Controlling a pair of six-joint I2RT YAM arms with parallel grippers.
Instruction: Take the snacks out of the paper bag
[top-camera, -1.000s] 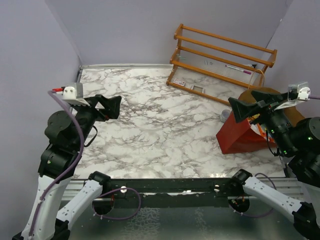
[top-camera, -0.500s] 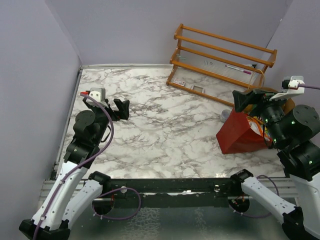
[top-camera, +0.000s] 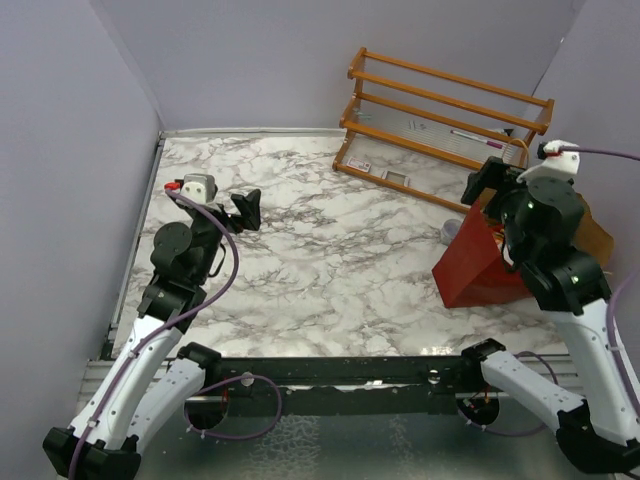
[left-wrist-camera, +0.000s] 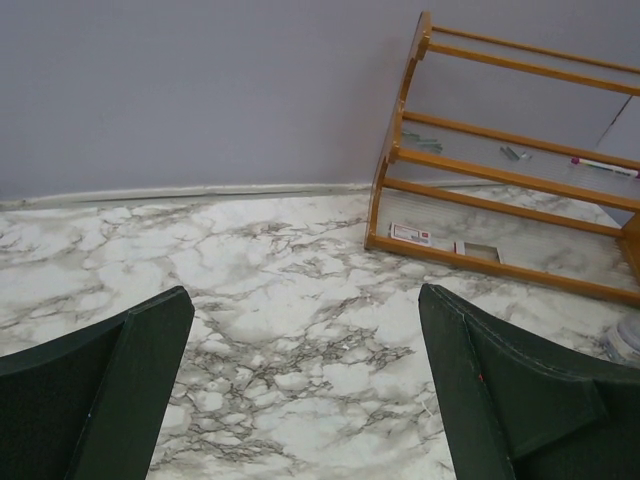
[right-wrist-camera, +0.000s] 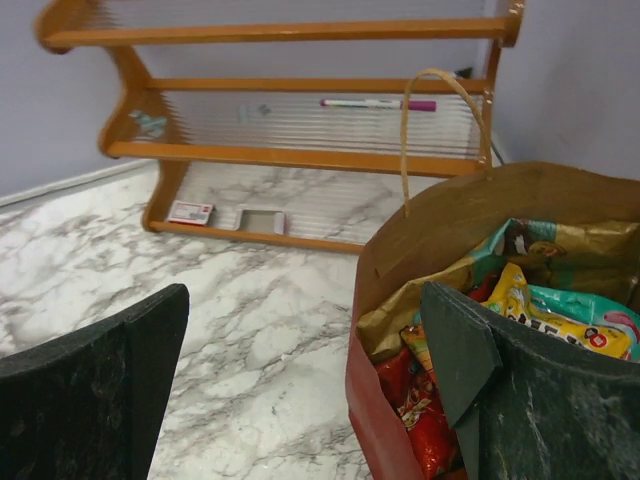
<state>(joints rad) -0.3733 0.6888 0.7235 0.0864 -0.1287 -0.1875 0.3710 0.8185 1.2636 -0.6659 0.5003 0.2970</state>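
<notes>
The paper bag (top-camera: 472, 268) stands at the right of the marble table, red outside and brown inside, its mouth open. In the right wrist view the paper bag (right-wrist-camera: 440, 225) holds several snacks: a red packet (right-wrist-camera: 428, 432), a yellow packet (right-wrist-camera: 545, 312), a teal-green packet (right-wrist-camera: 600, 312) and a tan pouch (right-wrist-camera: 415, 305). A string handle (right-wrist-camera: 405, 140) stands up from its rim. My right gripper (top-camera: 490, 182) is open and empty above the bag's left rim; in its wrist view (right-wrist-camera: 305, 300) one finger is over the mouth, the other over the table. My left gripper (top-camera: 246, 207) is open and empty over the table's left side, also in its wrist view (left-wrist-camera: 305, 300).
An orange wooden rack (top-camera: 440, 110) stands at the back right, also in the left wrist view (left-wrist-camera: 500, 180) and right wrist view (right-wrist-camera: 300, 95). A small clear cup (top-camera: 451, 231) sits between the rack and the bag. Grey walls close the back and both sides.
My right gripper has lowered and swung back toward the bag's far rim. My left arm has reached forward, its gripper shifting a little right and away.
</notes>
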